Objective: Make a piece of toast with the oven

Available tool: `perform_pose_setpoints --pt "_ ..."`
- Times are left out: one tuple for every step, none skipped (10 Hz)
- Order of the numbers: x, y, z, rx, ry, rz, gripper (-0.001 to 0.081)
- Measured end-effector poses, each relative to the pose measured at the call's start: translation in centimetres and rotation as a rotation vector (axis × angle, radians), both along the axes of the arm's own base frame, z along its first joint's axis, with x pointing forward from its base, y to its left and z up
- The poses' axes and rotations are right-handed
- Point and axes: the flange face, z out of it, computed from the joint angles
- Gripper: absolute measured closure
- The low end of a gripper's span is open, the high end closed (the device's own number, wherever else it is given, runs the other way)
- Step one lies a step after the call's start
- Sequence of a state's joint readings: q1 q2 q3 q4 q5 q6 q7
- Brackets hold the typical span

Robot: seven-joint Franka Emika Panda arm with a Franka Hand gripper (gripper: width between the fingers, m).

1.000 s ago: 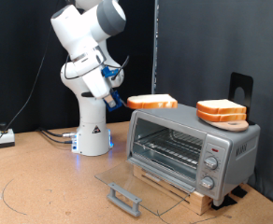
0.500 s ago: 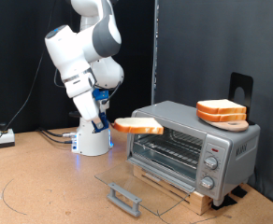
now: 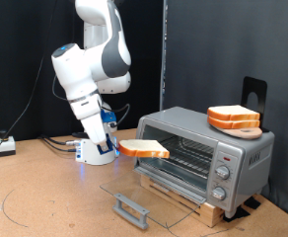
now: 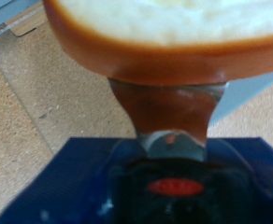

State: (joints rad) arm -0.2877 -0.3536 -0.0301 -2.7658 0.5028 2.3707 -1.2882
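Note:
My gripper (image 3: 112, 146) is shut on a spatula that carries the piece of toast (image 3: 144, 149), a thin flat slice with a pale face and orange-tan crust. It holds the slice level in front of the oven (image 3: 203, 148), just outside the open cavity and above the lowered glass door (image 3: 144, 194). The oven's wire rack (image 3: 183, 156) shows inside. In the wrist view the toast (image 4: 165, 37) fills the upper part, resting on the spatula's metal blade.
A thicker stack of like slices (image 3: 233, 118) lies on a wooden board on the oven's top. Round knobs (image 3: 221, 174) are on the oven's right panel. The door's grey bar handle (image 3: 131, 209) rests near the table. The robot's base (image 3: 97, 148) stands at the exterior view's left.
The arm has lowered and carried the toast down from oven-top height to the level of the open cavity, in front of the oven's left side.

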Motion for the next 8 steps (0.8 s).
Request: perform_pose_setpoints --pt "0.3 1.2 -0.1 -0.008 -0.009 0.025 0.0412" --pt "0.7 2.7 -0.2 -0.017 -0.017 0.057 0.0412" --pt "1.0 4.2 -0.1 -0.026 -0.015 0.088 0.0412" --pt "1.3 5.8 0.0 -0.037 -0.014 0.113 0.0412" --pt "1.5 7.4 0.3 -0.047 -0.012 0.133 0.0412" --pt "1.6 8.9 0.5 -0.059 -0.006 0.148 0.0412" --pt "1.5 10.4 0.7 -0.078 0.009 0.167 0.0412" --pt "1.4 11.8 0.9 -0.110 0.029 0.193 0.0412"
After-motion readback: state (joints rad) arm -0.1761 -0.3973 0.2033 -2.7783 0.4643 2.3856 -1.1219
